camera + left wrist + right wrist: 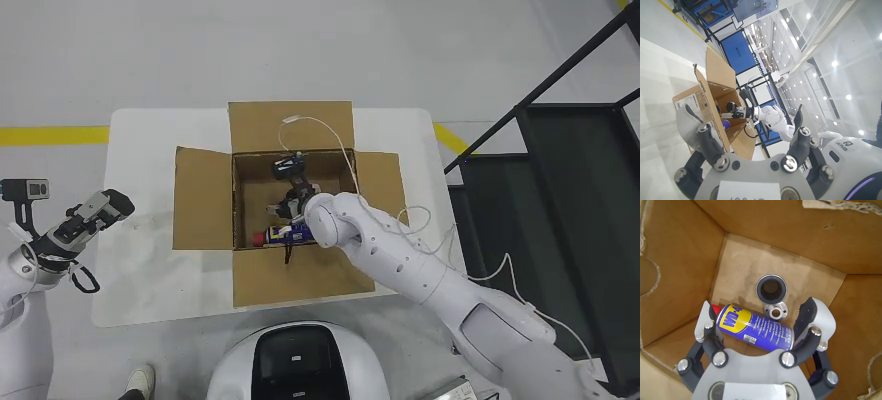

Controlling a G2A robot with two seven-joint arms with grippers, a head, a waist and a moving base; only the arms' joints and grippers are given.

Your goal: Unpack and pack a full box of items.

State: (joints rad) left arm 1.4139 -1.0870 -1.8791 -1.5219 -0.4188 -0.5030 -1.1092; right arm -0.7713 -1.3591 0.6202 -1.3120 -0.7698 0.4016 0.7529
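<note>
- The box [205, 210] stands open mid-table [140, 280]. A spray can [755, 326], black sleeve [771, 291] and metal flange [776, 312] lie on its floor, so unpacking looks unfinished.
- The right tool [757, 311], spread wide, straddles the spray can without gripping it. The left tool [108, 207], wide and empty, reaches in over the table's left edge.
- Around the table are a grey floor [400, 60], a yellow line [50, 135] and black stairs [560, 160].

A white worktop [150, 140] stands on a pale grey floor [300, 50], with a yellow line [50, 135] painted across it behind. To one side is a black metal staircase [570, 180]. Farther off are blue panels [738, 55], a dark screen [748, 9] and round ceiling lights [834, 63].
</note>
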